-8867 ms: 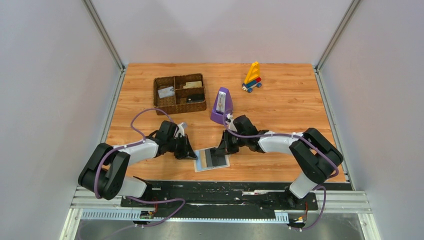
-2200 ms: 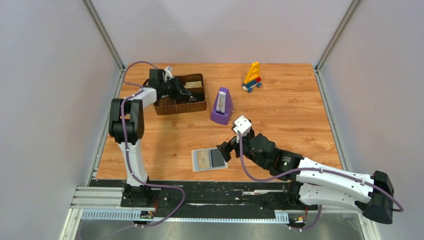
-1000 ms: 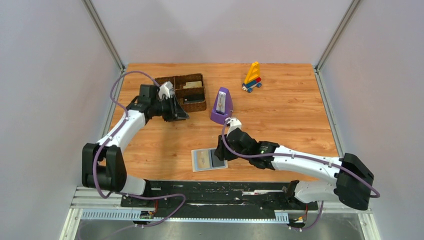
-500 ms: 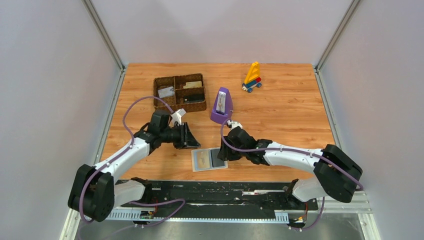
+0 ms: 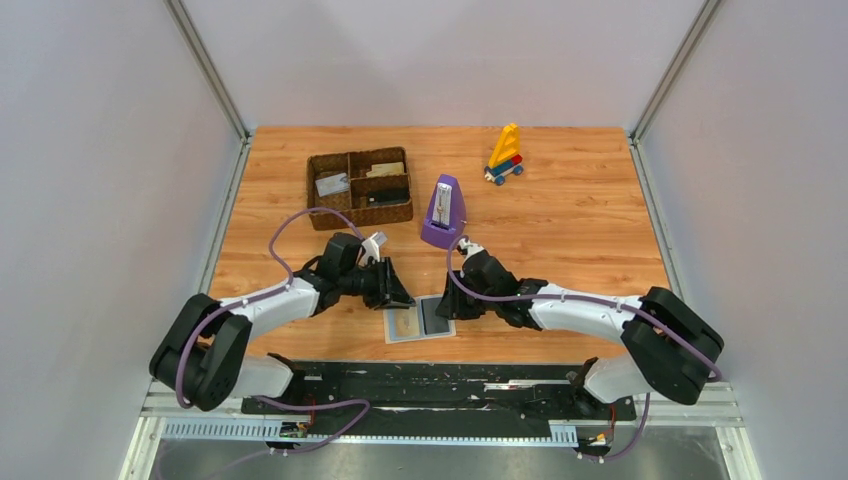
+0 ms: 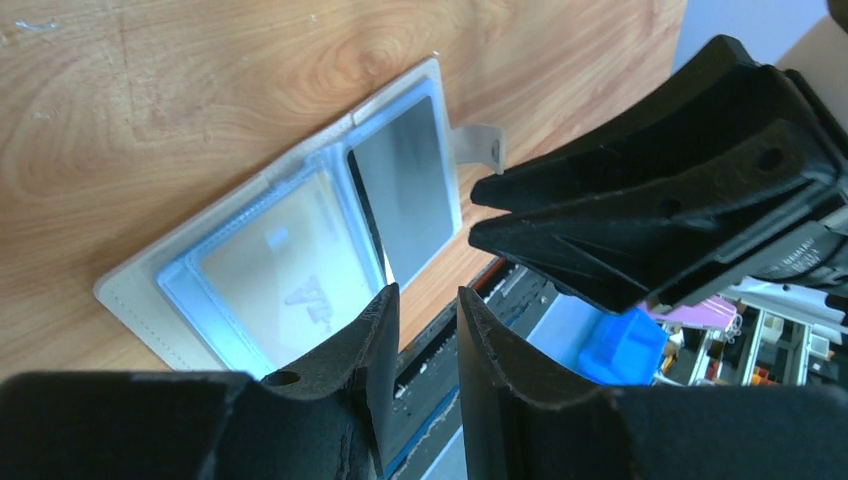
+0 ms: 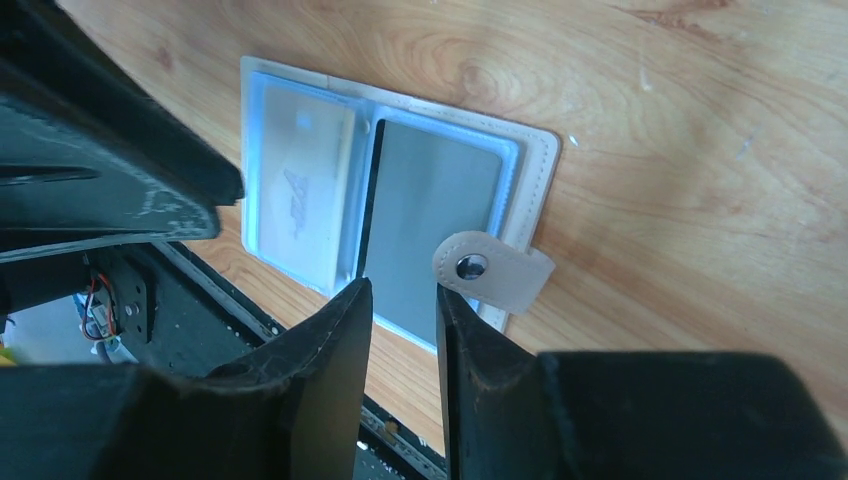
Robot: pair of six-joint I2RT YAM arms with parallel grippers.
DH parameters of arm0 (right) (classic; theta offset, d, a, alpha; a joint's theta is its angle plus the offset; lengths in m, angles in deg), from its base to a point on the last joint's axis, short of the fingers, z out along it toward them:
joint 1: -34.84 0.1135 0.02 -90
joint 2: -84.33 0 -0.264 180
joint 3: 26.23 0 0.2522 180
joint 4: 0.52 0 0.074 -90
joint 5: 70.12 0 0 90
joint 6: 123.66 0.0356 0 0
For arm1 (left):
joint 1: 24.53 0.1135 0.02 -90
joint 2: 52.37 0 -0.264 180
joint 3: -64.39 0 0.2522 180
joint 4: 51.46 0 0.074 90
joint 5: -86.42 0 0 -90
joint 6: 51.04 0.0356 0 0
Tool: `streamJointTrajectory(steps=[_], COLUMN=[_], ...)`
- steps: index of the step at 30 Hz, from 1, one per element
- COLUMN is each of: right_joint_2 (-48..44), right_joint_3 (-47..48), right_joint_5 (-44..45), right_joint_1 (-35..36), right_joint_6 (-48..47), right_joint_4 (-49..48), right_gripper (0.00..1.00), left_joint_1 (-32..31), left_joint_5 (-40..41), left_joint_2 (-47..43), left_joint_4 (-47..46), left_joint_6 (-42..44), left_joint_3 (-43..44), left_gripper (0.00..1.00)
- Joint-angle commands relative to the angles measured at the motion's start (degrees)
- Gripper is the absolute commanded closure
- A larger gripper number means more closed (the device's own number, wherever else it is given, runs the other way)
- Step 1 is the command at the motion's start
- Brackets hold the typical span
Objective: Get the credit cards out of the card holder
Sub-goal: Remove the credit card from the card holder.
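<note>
On the wooden table [image 5: 560, 200], the card holder [image 5: 420, 330] is laid open at six o'clock, credit cards [image 5: 436, 315] exposed for pulling. It is flanked by the left gripper [image 5: 398, 297] and right gripper [image 5: 442, 309], both narrowly parted, nothing held.

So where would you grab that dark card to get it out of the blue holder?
Probably by its long edge at the middle fold of the holder. The dark card lies flat under clear plastic, but a thin black strip of it seems to peek out there. So come from above, pinch that strip and draw it toward the tan card.
</note>
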Motion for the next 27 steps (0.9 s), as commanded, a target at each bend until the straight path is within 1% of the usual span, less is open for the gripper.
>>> streamJointTrajectory(steps=[1, 12, 22, 23, 27], right_joint_2=[1.8, 5.0, 6.7, 6.6, 5.7], right_joint_3=[0.4, 0.8, 1.1, 1.1, 1.6], right_joint_5=[-2.1, -0.7, -0.1, 0.1, 1.1], right_joint_1=[-0.6, -1.0, -1.0, -1.0, -1.0], right_joint_6=[0.1, -0.2, 0.5, 0.4, 0.1], right_joint_4=[-5.1, -4.7, -3.7, -2.0, -0.5], right_gripper=[0.69, 0.72, 0.74, 0.74, 0.75], left_joint_1=[-1.3, -3.1, -3.9, -4.0, -4.4], left_joint_5=[0.6, 2.0, 3.4, 3.5, 3.9], left_joint_2=[3.8, 10.6, 12.1, 12.3, 12.7], left_joint_4=[-6.7, -10.5, -10.5, -10.6, -10.6], left_joint_6=[-1.0, -1.1, -0.6, -0.6, -0.6], left_joint_3=[-0.2, -0.7, -0.3, -0.2, 0.1], left_gripper=[0.65, 0.65, 0.66, 0.66, 0.66])
